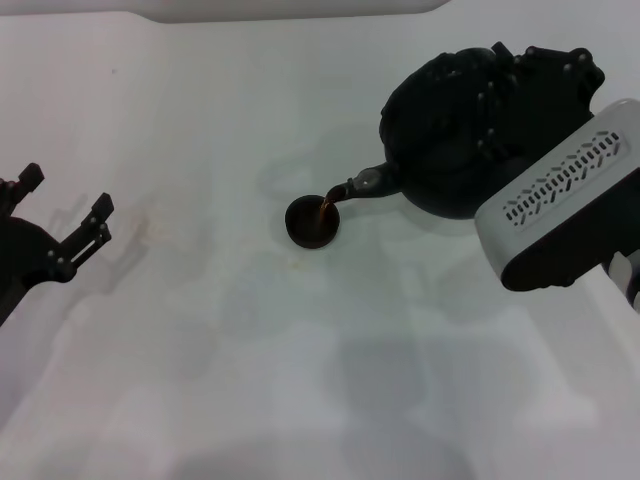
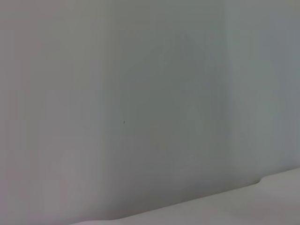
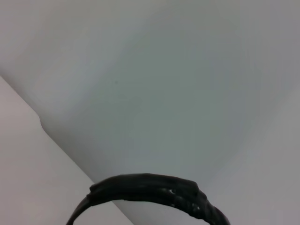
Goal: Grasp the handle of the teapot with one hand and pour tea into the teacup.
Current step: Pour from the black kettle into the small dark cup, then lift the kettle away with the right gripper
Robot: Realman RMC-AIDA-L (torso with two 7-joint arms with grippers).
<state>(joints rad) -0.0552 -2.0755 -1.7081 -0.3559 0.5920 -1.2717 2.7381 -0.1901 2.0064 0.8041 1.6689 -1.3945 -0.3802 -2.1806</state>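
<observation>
The black teapot hangs tilted at the right of the head view, its spout pointing down to the left. A thin brown stream of tea runs from the spout into the small dark teacup, which stands on the white table just below it. My right gripper is shut on the ribbed handle on top of the pot. The handle also shows as a black arch in the right wrist view. My left gripper is open and empty at the far left, well away from the cup.
The white table stretches across the head view, with a pale raised edge at the back. My right arm's white and black wrist housing hangs over the table's right side. The left wrist view shows only pale surface.
</observation>
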